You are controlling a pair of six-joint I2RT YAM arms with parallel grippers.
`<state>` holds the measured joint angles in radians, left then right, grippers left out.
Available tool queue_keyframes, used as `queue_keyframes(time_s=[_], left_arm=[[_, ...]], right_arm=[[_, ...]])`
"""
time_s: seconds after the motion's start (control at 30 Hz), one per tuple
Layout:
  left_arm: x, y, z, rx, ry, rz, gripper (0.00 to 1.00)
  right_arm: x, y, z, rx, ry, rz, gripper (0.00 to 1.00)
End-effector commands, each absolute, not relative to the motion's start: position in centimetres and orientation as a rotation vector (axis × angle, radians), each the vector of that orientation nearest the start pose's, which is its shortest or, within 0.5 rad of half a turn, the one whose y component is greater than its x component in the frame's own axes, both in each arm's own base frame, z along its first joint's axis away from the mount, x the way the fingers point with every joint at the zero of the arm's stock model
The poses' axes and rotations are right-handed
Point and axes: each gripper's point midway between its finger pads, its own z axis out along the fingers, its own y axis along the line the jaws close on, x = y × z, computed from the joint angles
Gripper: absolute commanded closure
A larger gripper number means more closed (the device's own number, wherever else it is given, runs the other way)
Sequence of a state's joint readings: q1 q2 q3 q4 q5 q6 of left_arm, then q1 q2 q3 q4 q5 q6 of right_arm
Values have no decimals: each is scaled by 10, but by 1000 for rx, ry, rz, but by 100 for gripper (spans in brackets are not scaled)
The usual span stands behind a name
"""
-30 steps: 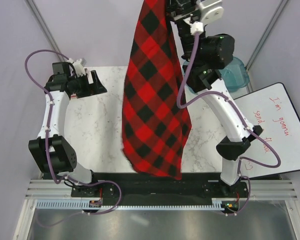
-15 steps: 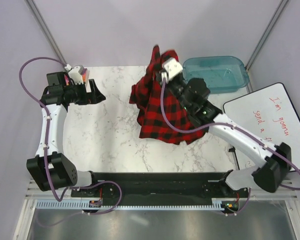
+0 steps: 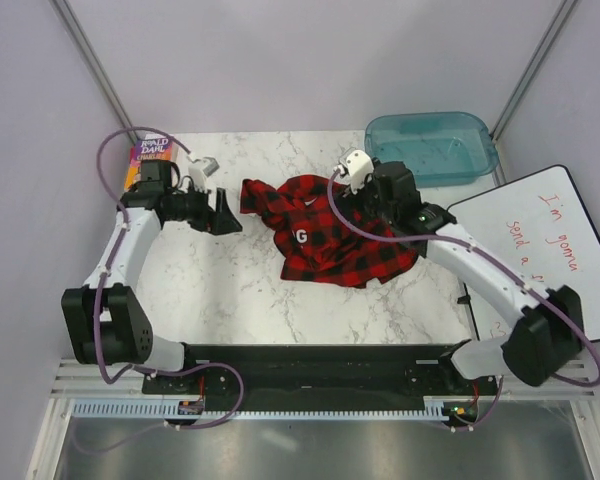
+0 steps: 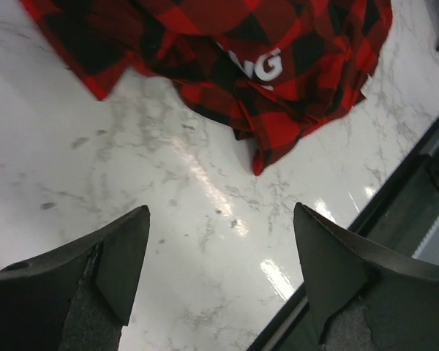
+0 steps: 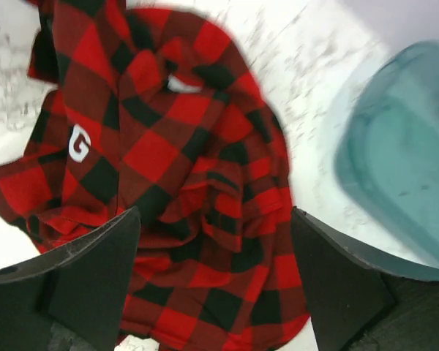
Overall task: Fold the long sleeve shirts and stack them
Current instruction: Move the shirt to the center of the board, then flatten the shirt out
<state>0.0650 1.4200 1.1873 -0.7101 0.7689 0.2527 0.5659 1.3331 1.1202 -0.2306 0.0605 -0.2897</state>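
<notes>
One long sleeve shirt [image 3: 330, 240] in red-and-black check lies crumpled in a heap at the middle of the marble table, a white "G" facing up. My right gripper [image 3: 380, 200] hovers over the heap's far right part, open, with nothing between its fingers. In the right wrist view the shirt [image 5: 183, 146] fills the space beneath the open right gripper [image 5: 216, 212]. My left gripper [image 3: 230, 212] is open just left of the heap, apart from it. In the left wrist view the left gripper [image 4: 219, 208] frames bare marble, with the shirt [image 4: 278, 44] ahead.
A teal plastic bin [image 3: 430, 120] stands at the back right, close behind the right wrist, and also shows in the right wrist view [image 5: 402, 146]. A colourful paperback [image 3: 150, 158] lies at the back left corner. A whiteboard [image 3: 550, 260] with red writing lies right of the table.
The shirt hung high from the shut right gripper, came down and now lies loose on the table. The right gripper has opened. The left arm swung right toward the heap.
</notes>
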Motion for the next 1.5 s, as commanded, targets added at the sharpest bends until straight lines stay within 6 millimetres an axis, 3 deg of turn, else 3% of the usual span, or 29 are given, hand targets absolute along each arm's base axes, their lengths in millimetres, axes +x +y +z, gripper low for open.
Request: queue_keyframes(time_s=[0.0,0.03,0.1,0.13,0.3,0.4,0.5,0.57,0.6,0.67,0.7,0.77,0.8,0.87,0.9,0.93,1.0,1.03,1.07,1.13,1.17,1.2,1.23,1.27,1.3,1.33,1.37,1.4,1.47], left_arm=[[286,-149,144,653,2345,-1009,15],[276,-163,133,709,2375,-997,15],[273,-174,117,663,2402,-1011,14],[271,-181,110,648,2422,-1027,14],[285,-209,86,575,2463,-1085,14],[291,-228,73,538,2489,-1127,14],[294,-236,51,493,2555,-1122,21],[297,-239,38,461,2595,-1138,29],[299,-241,37,459,2597,-1149,42],[301,-246,40,471,2584,-1195,57],[300,-247,44,489,2579,-1216,80],[306,-225,54,453,2603,-1212,98],[314,-211,66,420,2582,-1197,98],[341,-141,70,269,2613,-1026,98],[354,-111,71,234,2624,-911,98],[369,-52,61,93,2670,-726,98],[391,-2,73,93,2671,-531,98],[396,27,69,50,2691,-433,98],[408,38,81,79,2657,-393,93],[407,36,90,101,2653,-438,82],[409,34,96,136,2634,-454,74],[409,32,99,142,2623,-466,69],[409,31,101,143,2616,-472,63],[409,31,101,136,2619,-469,54],[408,35,100,123,2632,-437,46],[409,38,101,123,2633,-414,41],[409,39,105,140,2625,-404,30],[407,39,109,158,2617,-397,27],[403,38,119,207,2585,-381,27]], right_arm=[[369,193,175,-827,2119,262,12],[376,188,151,-833,2192,267,13],[390,172,142,-787,2273,297,17],[393,169,120,-785,2344,310,19],[401,150,86,-742,2504,316,33],[394,145,67,-758,2571,323,39],[372,150,46,-787,2667,425,49],[356,156,31,-798,2733,514,59],[346,157,27,-805,2769,552,61],[328,165,20,-802,2806,661,69],[322,171,19,-812,2807,698,72],[305,190,25,-843,2789,822,76],[290,210,31,-925,2759,884,77],[269,250,58,-1109,2610,1012,79],[241,284,72,-1291,2511,1078,79],[230,303,95,-1371,2399,1120,78],[218,338,137,-1476,2208,1191,65],[225,343,150,-1459,2175,1185,61],[244,345,169,-1403,2150,1159,50],[274,338,173,-1339,2165,1095,43],[301,331,185,-1274,2147,1061,35],[321,327,174,-1236,2184,991,32],[337,325,172,-1212,2188,943,31],[362,327,186,-1178,2143,877,31],[386,324,168,-1121,2200,780,31],[400,327,167,-1099,2192,742,32],[418,335,181,-1080,2136,717,33],[431,340,164,-1053,2165,702,34],[463,344,168,-977,2124,616,35]])
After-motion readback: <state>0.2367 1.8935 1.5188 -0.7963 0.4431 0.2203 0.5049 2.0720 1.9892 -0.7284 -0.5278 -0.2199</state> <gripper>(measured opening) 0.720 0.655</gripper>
